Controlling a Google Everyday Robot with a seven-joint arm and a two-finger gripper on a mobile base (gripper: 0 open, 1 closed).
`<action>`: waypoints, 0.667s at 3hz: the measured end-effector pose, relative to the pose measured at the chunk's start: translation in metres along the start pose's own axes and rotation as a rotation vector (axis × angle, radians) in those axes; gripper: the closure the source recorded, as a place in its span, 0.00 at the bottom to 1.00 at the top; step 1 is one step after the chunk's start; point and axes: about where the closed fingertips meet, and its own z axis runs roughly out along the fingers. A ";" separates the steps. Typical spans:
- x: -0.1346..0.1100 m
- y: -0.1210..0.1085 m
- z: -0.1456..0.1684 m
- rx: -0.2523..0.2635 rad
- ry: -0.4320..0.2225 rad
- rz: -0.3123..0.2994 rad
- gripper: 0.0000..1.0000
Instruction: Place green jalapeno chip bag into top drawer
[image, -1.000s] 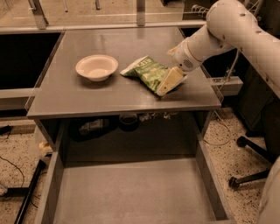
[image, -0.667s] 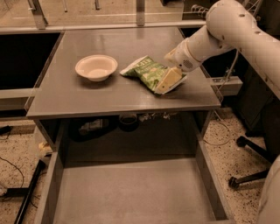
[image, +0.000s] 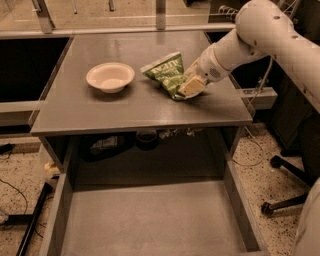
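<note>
Gripping right end of green jalapeno chip bag (image: 164, 72), tool (image: 191, 86) sits low over desk (image: 125, 107), closed on bag; bag tilted, left end near bowl (image: 110, 76). End hold probably lets bag hang for drop into top drawer (image: 150, 220), open below

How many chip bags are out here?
1: the green jalapeno chip bag is on the tabletop right of the bowl, the gripper at its right end. None shows in the top drawer.
</note>
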 end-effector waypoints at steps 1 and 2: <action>0.000 0.000 0.000 0.000 0.000 0.000 0.89; 0.000 0.000 0.000 0.000 0.000 0.000 1.00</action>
